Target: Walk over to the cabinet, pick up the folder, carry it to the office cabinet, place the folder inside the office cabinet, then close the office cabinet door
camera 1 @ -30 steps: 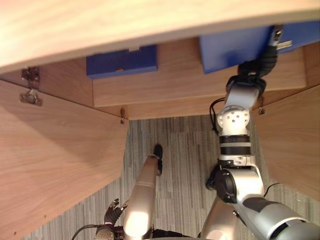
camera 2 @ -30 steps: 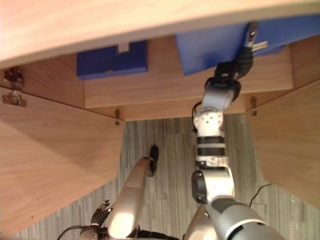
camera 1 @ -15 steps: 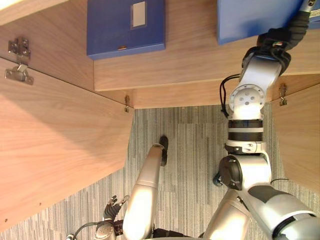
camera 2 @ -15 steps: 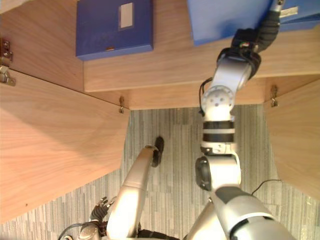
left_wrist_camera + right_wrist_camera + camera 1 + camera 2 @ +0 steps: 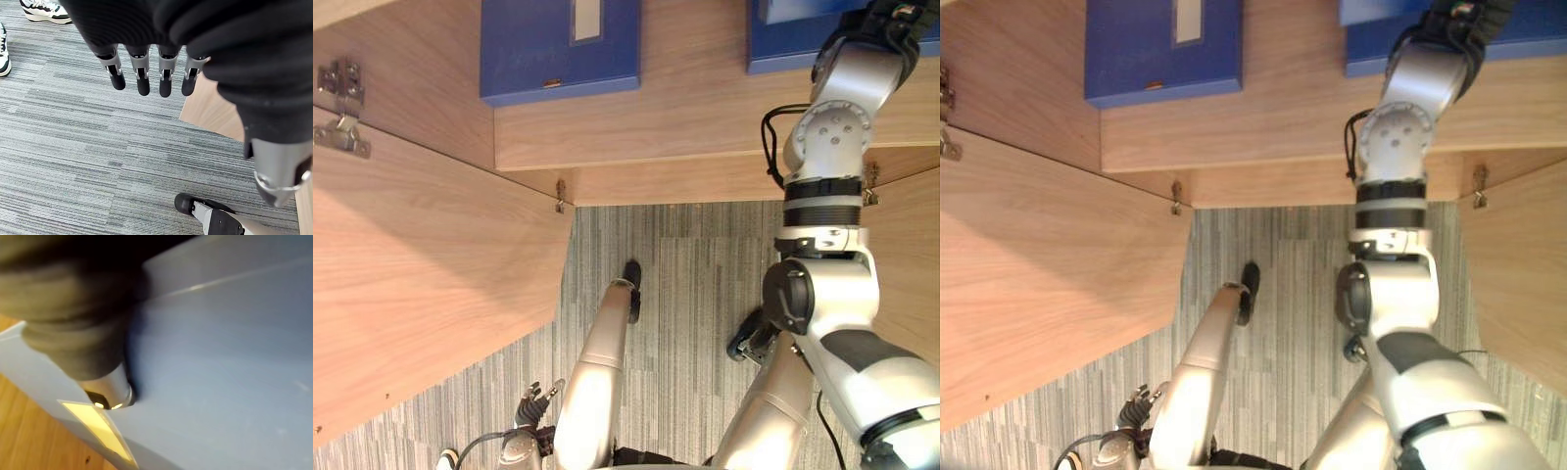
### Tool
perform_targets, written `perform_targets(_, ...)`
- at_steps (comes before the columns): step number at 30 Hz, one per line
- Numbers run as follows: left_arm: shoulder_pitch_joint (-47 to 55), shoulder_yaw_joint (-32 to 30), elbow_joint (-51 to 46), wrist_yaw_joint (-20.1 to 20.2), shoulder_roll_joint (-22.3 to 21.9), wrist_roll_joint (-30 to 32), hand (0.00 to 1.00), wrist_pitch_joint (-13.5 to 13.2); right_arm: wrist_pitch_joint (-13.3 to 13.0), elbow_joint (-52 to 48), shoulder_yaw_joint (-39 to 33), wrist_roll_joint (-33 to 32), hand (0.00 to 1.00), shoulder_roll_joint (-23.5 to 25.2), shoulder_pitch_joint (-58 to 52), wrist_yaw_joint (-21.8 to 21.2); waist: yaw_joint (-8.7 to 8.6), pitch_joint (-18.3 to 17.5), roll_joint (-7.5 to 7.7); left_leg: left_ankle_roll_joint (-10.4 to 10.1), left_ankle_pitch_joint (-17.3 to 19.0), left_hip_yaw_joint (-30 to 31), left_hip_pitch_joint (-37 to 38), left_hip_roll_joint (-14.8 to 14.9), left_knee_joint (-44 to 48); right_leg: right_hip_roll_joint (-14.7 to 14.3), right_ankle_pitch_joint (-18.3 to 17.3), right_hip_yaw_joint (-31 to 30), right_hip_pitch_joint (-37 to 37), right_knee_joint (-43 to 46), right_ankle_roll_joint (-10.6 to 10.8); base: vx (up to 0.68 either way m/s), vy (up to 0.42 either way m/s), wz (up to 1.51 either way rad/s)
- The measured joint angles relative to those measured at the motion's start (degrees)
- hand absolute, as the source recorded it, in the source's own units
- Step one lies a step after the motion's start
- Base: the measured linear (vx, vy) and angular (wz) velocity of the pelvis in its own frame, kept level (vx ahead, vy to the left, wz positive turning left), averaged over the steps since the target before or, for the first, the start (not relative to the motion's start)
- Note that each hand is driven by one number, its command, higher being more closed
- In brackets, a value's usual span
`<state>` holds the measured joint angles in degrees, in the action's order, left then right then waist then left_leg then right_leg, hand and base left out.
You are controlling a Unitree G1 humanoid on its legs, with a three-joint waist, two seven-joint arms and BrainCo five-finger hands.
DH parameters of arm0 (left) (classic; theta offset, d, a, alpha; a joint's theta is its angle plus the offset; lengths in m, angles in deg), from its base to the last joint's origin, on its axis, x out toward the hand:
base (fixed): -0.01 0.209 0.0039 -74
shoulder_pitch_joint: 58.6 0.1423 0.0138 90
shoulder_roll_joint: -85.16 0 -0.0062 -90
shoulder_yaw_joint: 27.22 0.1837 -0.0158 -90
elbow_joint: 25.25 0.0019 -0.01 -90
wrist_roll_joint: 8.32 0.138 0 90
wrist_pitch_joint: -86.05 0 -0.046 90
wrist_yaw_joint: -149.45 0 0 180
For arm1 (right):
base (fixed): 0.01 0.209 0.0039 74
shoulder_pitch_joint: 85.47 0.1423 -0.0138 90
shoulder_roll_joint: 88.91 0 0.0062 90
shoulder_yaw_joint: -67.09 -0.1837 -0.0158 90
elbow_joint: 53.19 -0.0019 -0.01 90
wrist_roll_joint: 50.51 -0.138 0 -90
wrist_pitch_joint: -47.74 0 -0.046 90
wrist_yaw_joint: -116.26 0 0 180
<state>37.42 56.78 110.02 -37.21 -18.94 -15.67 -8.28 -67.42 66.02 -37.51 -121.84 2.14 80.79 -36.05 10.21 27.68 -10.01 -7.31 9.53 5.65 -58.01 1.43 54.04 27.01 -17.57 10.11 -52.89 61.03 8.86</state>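
Folder point(image 5: 783, 49) is above another folder on the shelf point(image 5: 685, 108), right hand point(image 5: 886, 20) on it, grip I cannot tell; left hand point(image 5: 165, 78) hangs spread, empty; I judge release and closing the door point(image 5: 431, 274) remain.

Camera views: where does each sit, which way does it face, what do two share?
Left eye view: head, looking down at cabinet shelf, left folder, carpet; left hand low, right hand at right folder.
Right eye view: same scene, slightly rightward.
Left wrist view: left wrist, facing carpet past straight fingers; a person's shoes.
Right wrist view: right wrist, close against right folder.
Shared: right folder, eye and right wrist views.
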Motion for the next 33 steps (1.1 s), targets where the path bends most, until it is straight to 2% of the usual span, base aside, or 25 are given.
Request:
perform_targets(2, -0.49, -0.07, 0.14, -0.60, -0.04, -0.02, 0.00, -0.11, -1.02, 0.57, -0.09, -0.05, 1.00, -0.39, 1.06, 1.52, 0.02, -0.02, 0.00, -0.15, -0.69, 0.21, 0.03, -0.28, -1.00, 0.26, 0.08, 0.46, 0.10, -0.35, -0.21, 0.09, 0.011, 0.16)
perform_targets(10, -2.65, -1.00, 1.37, -1.20, -0.40, -0.20, 0.00, -0.44, -2.32, 2.06, -2.29, -1.97, 1.00, -1.03, 2.94, 2.55, -0.03, -0.24, 0.05, -0.44, -3.09, 1.02, 0.12, -1.09, -4.75, 0.93, 0.65, 2.20, 0.29, -1.89, -1.09, 0.07, 0.008, 0.10)
perform_targets(11, -2.90, -1.02, 1.44, -1.30, -0.48, -0.21, 0.00, -0.50, -2.52, 2.06, -2.29, -1.97, 0.00, -1.18, 3.05, 2.86, -0.05, -0.31, 0.07, -0.44, -3.27, 1.08, 0.12, -1.08, -4.95, 0.88, 0.76, 2.32, 0.29, -2.09, -1.25, 0.09, 0.016, 0.03)
perform_targets(20, -4.08, -1.03, 1.56, -2.11, -0.93, -1.72, 0.00, -0.87, -1.87, 5.42, -1.95, -1.92, 0.00, -4.95, 5.67, 3.29, -0.63, -0.63, 0.43, -0.39, -4.45, 1.13, 0.55, -1.08, -7.08, 0.76, 1.58, 3.07, 0.77, -3.75, -1.71, 0.10, 0.022, 0.01)
perform_targets(23, -4.33, -1.22, 2.57, -2.62, -1.06, -2.19, 0.00, -0.86, -1.53, 7.54, -1.50, -1.95, 0.00, -5.30, 5.68, 3.25, -1.20, -0.81, 0.69, -0.37, -4.59, 1.25, 1.12, -0.88, -7.79, 0.45, 1.81, 3.65, 1.62, -4.58, -1.72, 0.09, 0.023, 0.00)
perform_targets(33, -4.77, -2.02, 3.98, -3.42, -1.12, -2.49, 0.00, -0.58, 0.44, 11.74, 2.60, -2.32, 0.00, -5.09, 7.49, 3.19, -1.11, -1.60, 1.38, 0.04, -5.67, -0.05, 3.10, 0.94, -11.30, -1.65, 4.37, 4.04, 3.41, -9.34, -2.67, 0.09, 0.031, -0.09)
